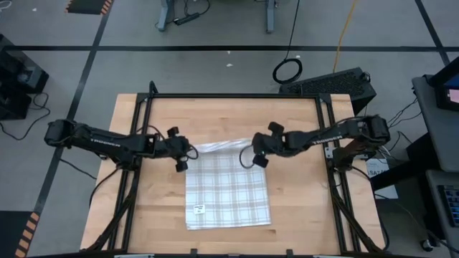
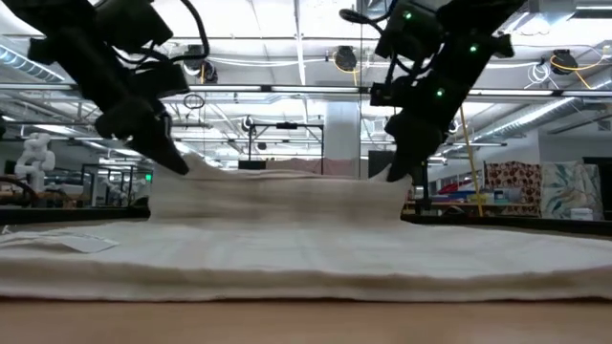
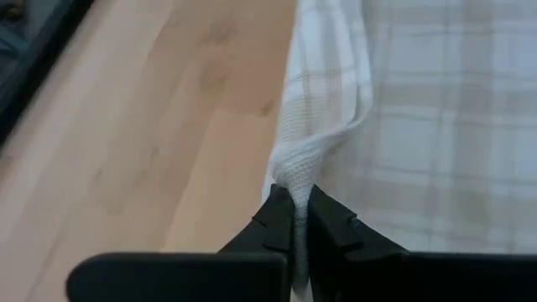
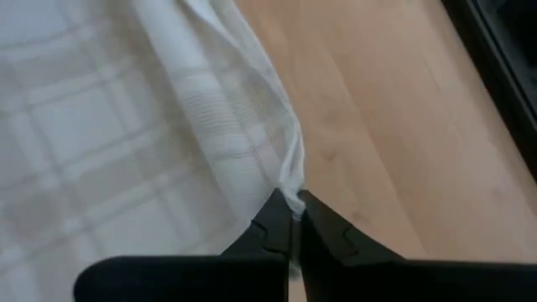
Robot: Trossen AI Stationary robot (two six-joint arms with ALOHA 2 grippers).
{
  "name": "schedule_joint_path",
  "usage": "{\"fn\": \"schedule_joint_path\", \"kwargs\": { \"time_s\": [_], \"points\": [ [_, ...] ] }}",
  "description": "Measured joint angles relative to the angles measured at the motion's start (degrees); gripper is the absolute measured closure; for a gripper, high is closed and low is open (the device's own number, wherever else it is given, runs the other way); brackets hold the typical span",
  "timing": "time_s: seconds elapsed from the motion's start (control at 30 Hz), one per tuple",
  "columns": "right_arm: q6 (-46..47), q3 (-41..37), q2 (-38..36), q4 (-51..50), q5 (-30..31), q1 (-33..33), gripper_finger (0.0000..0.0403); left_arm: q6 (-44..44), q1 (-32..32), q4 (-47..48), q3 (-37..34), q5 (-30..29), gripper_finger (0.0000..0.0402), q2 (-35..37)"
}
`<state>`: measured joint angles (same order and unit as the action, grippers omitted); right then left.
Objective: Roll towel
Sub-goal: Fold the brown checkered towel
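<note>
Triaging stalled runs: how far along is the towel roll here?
Early. Done: both far corners are pinched, the left claw and right claw each shut on the towel. In hand: that far edge is lifted off the table, folding over toward the rest. Left: no roll yet, since most of the towel lies flat, tag showing near the front edge.

the high view looks straight down from above on the whole worktop and some floor around it. the low view sits at worktop height, very near the towel, facing level across it into the room behind. each wrist view looks forward, close up, past its own tool, the left tool and the right tool, onto cloth and wood. all four views share the towel's raised edge, though probably not the same stretch.
</note>
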<state>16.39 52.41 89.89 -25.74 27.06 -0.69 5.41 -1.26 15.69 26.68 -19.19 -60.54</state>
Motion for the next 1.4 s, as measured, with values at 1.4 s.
{"fn": "schedule_joint_path", "kwargs": {
  "time_s": [1.4],
  "points": [
    [24.30, -1.32, -5.99, 1.56, -0.56, 27.57, 0.0403, 17.11, -33.25, -10.59, 0.07, -6.25, 0.0387, 10.05]
  ]
}}
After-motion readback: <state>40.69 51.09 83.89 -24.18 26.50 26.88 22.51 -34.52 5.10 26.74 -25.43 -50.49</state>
